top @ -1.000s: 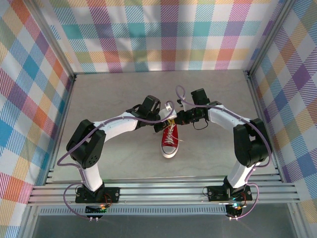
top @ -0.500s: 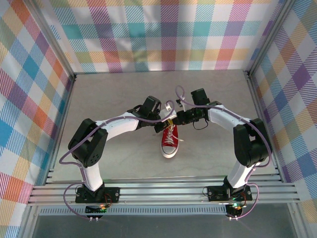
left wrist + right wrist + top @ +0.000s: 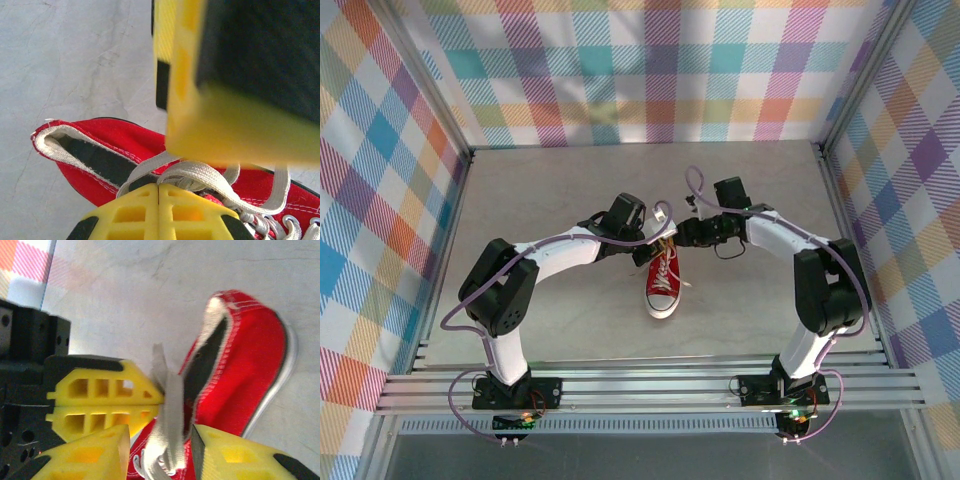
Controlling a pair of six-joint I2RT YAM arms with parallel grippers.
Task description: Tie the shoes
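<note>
The red sneaker [image 3: 662,283] is seen lying near the middle of the grey counter [image 3: 540,190], with its white toe turned toward the near edge. The left tool [image 3: 159,194] is shut at the shoe's opening. Its yellow fingers are pressed together, and a white lace [image 3: 202,172] is pinched at their tips. The right tool [image 3: 160,440] is held just beside it, over the heel end, with its jaws parted. A flat strand of lace is seen running up between them, with a gap left on either side.
</note>
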